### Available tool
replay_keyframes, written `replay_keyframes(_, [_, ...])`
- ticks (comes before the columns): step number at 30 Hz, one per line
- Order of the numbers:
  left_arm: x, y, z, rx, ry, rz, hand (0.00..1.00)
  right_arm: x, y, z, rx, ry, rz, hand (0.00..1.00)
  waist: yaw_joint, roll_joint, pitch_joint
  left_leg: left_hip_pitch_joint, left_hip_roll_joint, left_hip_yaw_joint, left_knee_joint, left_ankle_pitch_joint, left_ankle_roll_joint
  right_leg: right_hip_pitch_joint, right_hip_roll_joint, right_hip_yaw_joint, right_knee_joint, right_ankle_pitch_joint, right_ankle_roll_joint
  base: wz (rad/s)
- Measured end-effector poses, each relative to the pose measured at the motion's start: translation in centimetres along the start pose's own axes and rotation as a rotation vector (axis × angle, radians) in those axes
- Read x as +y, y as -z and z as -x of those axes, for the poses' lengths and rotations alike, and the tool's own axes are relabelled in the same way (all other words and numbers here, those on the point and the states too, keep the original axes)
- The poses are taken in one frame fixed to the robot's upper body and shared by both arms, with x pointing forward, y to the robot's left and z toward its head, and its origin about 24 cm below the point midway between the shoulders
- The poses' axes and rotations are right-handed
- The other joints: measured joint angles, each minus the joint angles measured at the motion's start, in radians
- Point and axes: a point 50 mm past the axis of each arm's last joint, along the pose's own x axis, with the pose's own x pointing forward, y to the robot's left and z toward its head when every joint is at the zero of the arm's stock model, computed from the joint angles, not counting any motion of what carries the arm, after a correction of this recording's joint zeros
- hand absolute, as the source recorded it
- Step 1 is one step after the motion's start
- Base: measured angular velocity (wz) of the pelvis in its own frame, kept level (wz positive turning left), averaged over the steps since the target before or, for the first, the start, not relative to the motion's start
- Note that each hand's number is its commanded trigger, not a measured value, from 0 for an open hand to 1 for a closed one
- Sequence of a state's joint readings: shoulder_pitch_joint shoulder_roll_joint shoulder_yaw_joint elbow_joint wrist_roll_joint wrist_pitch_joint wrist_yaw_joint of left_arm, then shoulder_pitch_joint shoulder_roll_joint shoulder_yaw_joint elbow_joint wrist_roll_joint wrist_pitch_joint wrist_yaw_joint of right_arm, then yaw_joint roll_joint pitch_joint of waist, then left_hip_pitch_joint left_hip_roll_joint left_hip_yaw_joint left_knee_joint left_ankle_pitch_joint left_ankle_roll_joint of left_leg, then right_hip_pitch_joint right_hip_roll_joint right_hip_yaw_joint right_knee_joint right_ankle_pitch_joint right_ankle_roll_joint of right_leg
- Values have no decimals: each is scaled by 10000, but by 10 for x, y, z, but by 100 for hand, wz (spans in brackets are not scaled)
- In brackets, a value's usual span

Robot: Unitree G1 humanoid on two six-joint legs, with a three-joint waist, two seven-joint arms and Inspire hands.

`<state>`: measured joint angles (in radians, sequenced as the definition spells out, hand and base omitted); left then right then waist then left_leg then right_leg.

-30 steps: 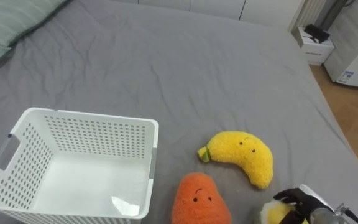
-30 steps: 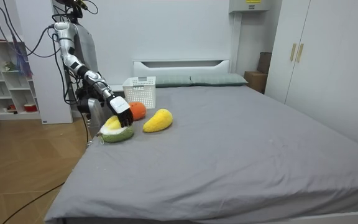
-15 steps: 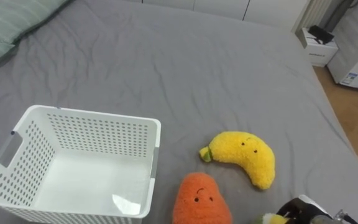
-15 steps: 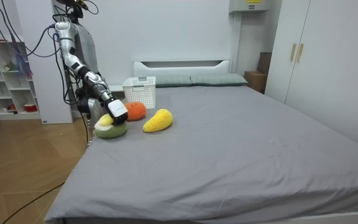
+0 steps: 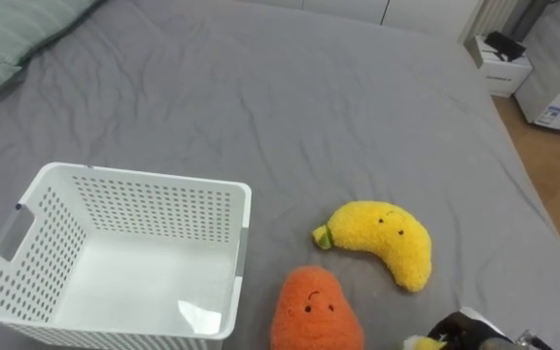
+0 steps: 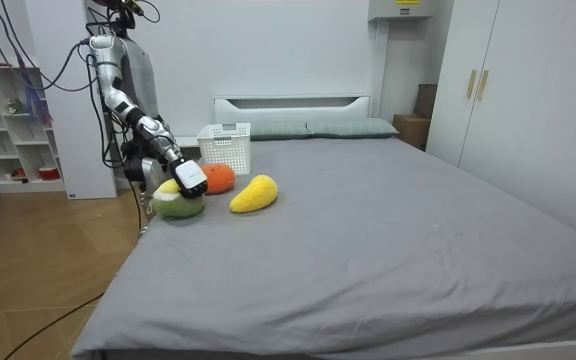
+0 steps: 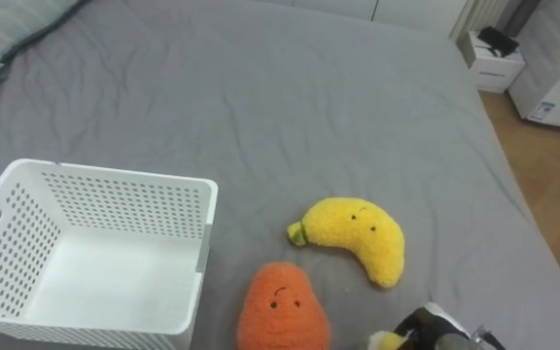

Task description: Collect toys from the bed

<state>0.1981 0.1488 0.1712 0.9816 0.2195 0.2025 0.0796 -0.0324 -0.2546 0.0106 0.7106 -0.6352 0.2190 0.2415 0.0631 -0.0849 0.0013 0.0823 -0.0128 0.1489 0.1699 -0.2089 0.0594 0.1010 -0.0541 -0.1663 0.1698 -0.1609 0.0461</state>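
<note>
On the grey bed (image 5: 261,97) stands an empty white plastic basket (image 5: 146,181) at the left. To its right a yellow banana plush (image 5: 382,238) lies near an orange carrot plush (image 5: 311,309). At the bottom right my right hand (image 5: 467,329) grips a green and yellow plush toy (image 5: 418,342), with dark fingers curled over its top. The room view has that hand (image 6: 190,178) on the plush toy (image 6: 178,206) at the bed's left edge, left of the carrot plush (image 6: 218,178) and the banana plush (image 6: 253,193).
A striped green cover (image 5: 8,39) lies at the bed's far left. A white box, a white washing machine and wooden floor are beyond the bed's right edge. In the room view the robot stands beside the bed near a shelf (image 6: 8,120); wardrobes (image 6: 508,100) line the right.
My right hand's fingers have curled over the green and yellow plush toy, and hand and toy have drawn back toward the robot. The other toys and the basket lie as before.
</note>
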Motion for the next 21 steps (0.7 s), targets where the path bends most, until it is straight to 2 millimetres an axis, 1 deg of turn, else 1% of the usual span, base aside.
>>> replay_keyframes(1, [0,0,0,12,8,30,0,-4,-5,1,-237,168,21,100,-53,13,1,-1,0,-1,0,0,0,0,-1,-1,0,0,0,0])
replay_keyframes(3, [0,1,0,50,73,145,0,-21,-24,8,-1115,905,-22,100,-179,69,-19,-1,0,1,2,2,0,-2,-4,-9,1,0,0,0])
replay_keyframes(4, [0,2,0,59,84,139,0,-26,-29,11,-1364,1144,-72,100,-212,75,-22,-7,-1,0,1,5,2,-2,-5,-14,1,-1,0,0])
replay_keyframes(6, [0,3,0,99,143,166,0,-49,-47,23,-2285,2084,-171,100,-274,106,-20,-11,2,66,-5,9,3,-23,-1,16,1,-1,0,0])
replay_keyframes(7, [0,4,0,108,171,209,0,-54,-50,26,-2483,2299,-181,100,-282,107,-20,-3,3,82,-8,9,2,-19,-1,18,2,-1,0,0])
replay_keyframes(9, [1,4,0,132,204,295,0,-72,-63,39,-3276,2974,-388,100,-308,96,-14,10,3,99,-10,10,2,-15,-1,30,4,0,0,0])
replay_keyframes(10, [1,5,0,150,199,289,0,-75,-67,41,-3460,3080,-484,100,-323,89,-9,9,3,95,5,11,3,-17,-1,33,7,0,0,0])
replay_keyframes(12, [1,5,0,143,196,273,0,-84,-81,52,-4234,3416,-580,100,-339,84,-4,-14,6,90,-6,12,2,-58,9,103,14,0,0,-4])
replay_keyframes(14, [1,4,0,116,195,261,0,-89,-92,63,-4829,3572,-462,100,-344,88,3,-38,5,88,-14,11,2,-82,12,117,20,0,0,-2])
replay_keyframes(16, [2,4,0,74,181,254,0,-93,-101,72,-5365,3709,-470,100,-344,63,27,-44,4,59,-15,11,2,-69,12,86,20,0,0,3])
replay_keyframes(18, [4,3,0,-42,135,234,0,-98,-110,78,-5966,3670,-759,100,-312,-2,97,-43,6,40,3,11,2,-54,9,39,16,0,0,4])
replay_keyframes(19, [5,3,0,-78,125,229,0,-99,-112,80,-6085,3655,-816,100,-286,-23,106,-47,5,37,-6,11,2,-55,3,20,17,0,0,0])
replay_keyframes(21, [6,2,-1,-173,105,233,0,-103,-124,87,-6597,3587,-699,100,-188,-42,103,-100,5,36,-13,11,2,-124,0,23,19,0,0,0])
